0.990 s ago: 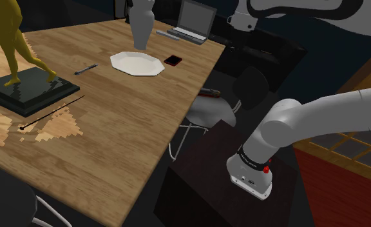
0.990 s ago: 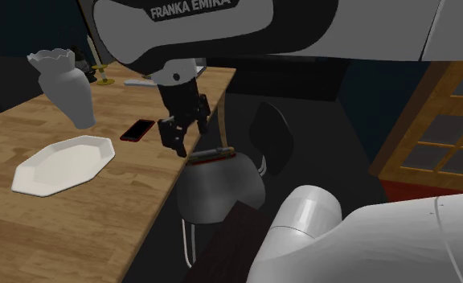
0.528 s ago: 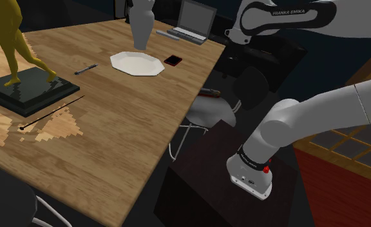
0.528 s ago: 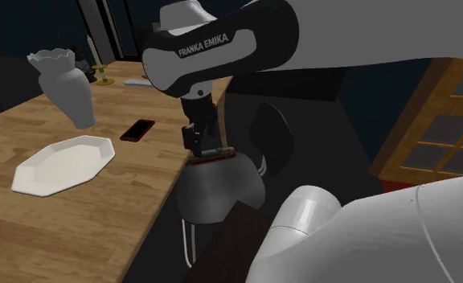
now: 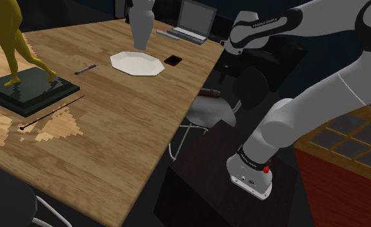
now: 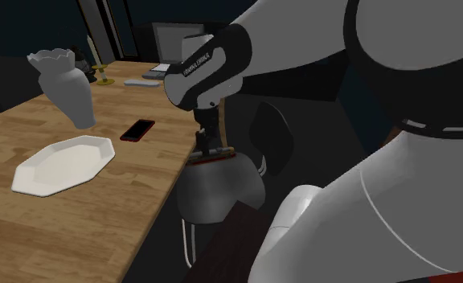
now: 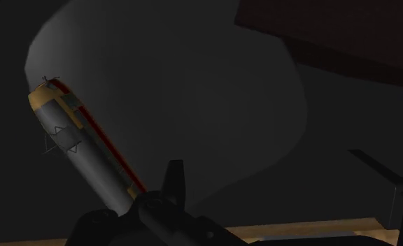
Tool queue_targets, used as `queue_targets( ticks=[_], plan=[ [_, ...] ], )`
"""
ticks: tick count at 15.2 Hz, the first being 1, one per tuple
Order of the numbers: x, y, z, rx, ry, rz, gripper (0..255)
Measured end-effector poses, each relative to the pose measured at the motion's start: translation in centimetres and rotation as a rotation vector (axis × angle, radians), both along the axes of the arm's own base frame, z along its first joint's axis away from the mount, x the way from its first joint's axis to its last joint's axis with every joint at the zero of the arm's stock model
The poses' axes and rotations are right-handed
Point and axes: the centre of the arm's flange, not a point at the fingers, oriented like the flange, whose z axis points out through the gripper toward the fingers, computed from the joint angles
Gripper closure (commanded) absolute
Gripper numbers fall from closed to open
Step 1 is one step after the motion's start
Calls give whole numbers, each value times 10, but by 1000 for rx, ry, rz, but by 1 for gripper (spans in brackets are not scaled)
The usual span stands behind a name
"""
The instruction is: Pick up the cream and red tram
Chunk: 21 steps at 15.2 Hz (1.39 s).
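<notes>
The tram [image 7: 81,140] is a long model with a grey roof and cream and red sides. It lies on the rounded grey seat of a chair [image 6: 218,189] beside the table's edge. In the second exterior view the tram [image 6: 222,151] shows as a thin red strip on top of that seat. My black gripper [image 6: 203,146] points straight down and is still above the tram. In the shoulder view the tram [image 5: 209,93] lies just past the table's right edge, below the arm's wrist. One end of the tram runs under my hand in the wrist view.
The wooden table [image 5: 133,109] carries a white plate [image 5: 136,62], a red phone [image 5: 172,60], a grey vase [image 5: 141,24], a laptop [image 5: 194,22], a pen [image 5: 85,68] and a yellow statue on a dark base [image 5: 23,77]. A black chair [image 6: 272,133] stands behind the grey one.
The arm has swung down from above the table edge. The gripper has dropped and turned, going from beside the phone to right over the tram on the chair seat.
</notes>
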Motion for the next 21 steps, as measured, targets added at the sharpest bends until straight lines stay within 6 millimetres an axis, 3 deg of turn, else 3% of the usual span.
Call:
queue_targets(
  ticks=[5, 16, 21],
  plan=[
    [19, -47, -42, 12, -22, 74, 0],
    [87, -131, -131, 33, -70, 240, 0],
    [104, -184, -166, 40, -91, 269, 0]
  ],
)
